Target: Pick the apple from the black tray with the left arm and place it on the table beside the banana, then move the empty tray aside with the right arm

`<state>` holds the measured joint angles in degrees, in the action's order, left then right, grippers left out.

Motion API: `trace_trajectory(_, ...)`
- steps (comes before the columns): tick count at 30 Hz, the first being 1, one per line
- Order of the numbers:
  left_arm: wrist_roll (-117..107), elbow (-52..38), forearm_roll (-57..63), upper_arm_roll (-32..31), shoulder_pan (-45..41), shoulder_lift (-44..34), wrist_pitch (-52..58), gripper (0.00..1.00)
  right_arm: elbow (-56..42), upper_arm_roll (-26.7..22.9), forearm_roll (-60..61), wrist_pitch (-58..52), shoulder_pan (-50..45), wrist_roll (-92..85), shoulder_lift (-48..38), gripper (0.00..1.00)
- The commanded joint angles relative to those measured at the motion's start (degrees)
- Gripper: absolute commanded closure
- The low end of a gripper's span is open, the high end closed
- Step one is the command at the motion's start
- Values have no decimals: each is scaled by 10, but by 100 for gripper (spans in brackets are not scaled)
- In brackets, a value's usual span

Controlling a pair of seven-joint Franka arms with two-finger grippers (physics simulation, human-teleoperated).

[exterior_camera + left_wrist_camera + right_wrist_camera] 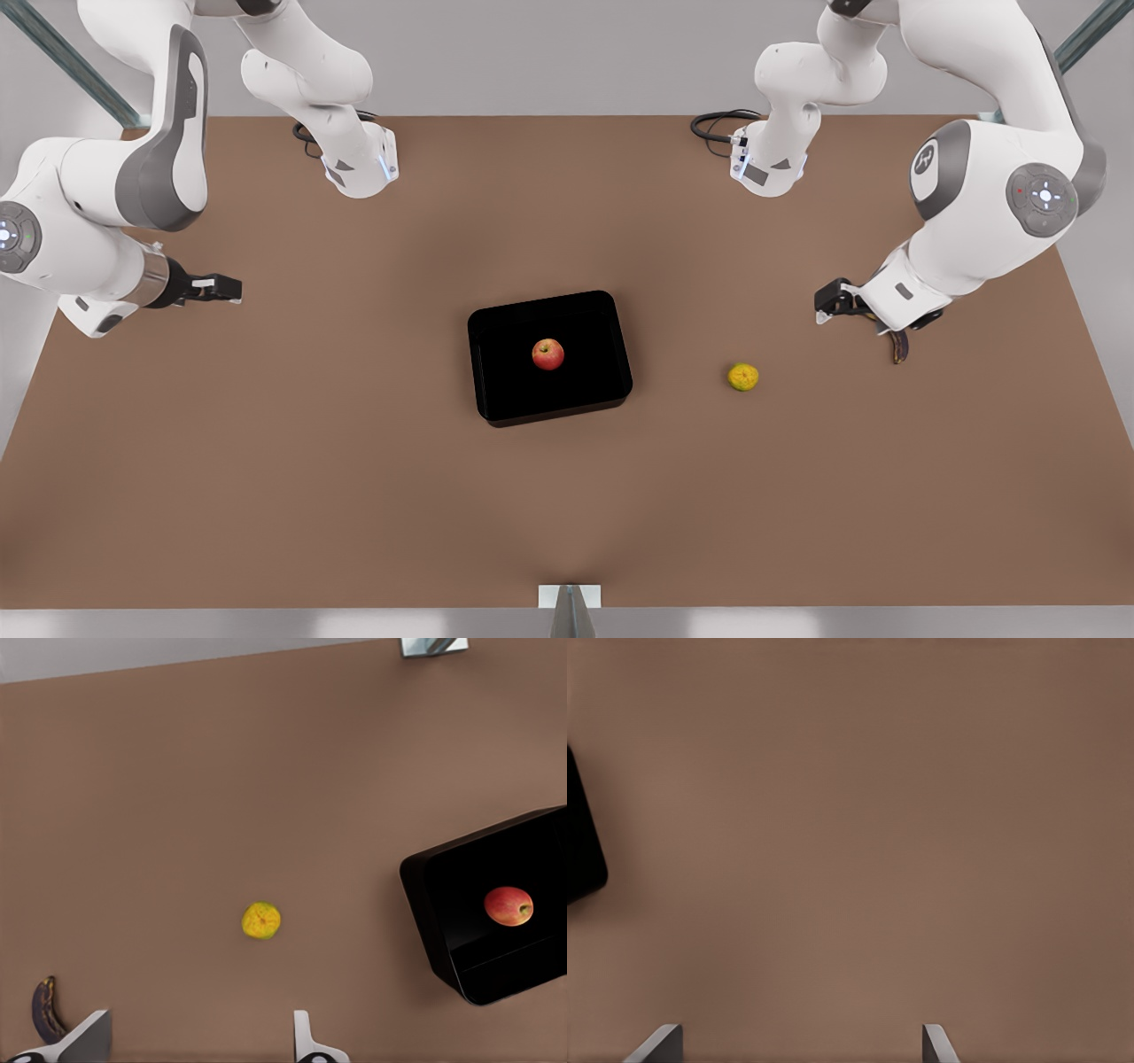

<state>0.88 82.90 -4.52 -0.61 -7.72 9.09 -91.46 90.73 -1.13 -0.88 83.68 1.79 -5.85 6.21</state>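
A red apple [547, 354] sits alone near the middle of a glossy black tray [505, 390], which rests slightly askew at the centre of a brown table [266, 461]. In the left wrist view the apple [508, 905] lies on the tray [443, 912] floor, clear of the low rim on every side.

To the front view's right of the tray, well apart from it, a yellow-green mottled fruit [742, 377] rests on the bare tabletop. Farther right again, a dark overripe banana [899, 346] lies partly under the left gripper [833, 301], which hangs above the table at the front view's right. The left wrist view shows the banana [46, 1008] just beside one of that gripper's pale fingertips [84, 1038], the mottled fruit [260, 920] between the banana and the tray; the two fingertips stand wide apart, holding nothing.

At the front view's left, the right gripper [221, 289] hovers over open tabletop, well away from the tray and the fruit. The right wrist view shows its fingertips [656, 1043] spread apart over brown table [859, 859], empty, with a rounded corner of the tray [580, 850] at the frame's edge.
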Motion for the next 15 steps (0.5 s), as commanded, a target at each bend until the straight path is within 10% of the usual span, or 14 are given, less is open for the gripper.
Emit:
trace_trajectory(1, -38, 2, 1, 0, -1, 0, 5, 0, 0, 0, 1, 1, 1, -7, -1, 0)
trace_trajectory(15, -578, -113, 65, -12, -409, 192, -72, 0, -1, 0, 1, 1, 1, -7, 0, 0)
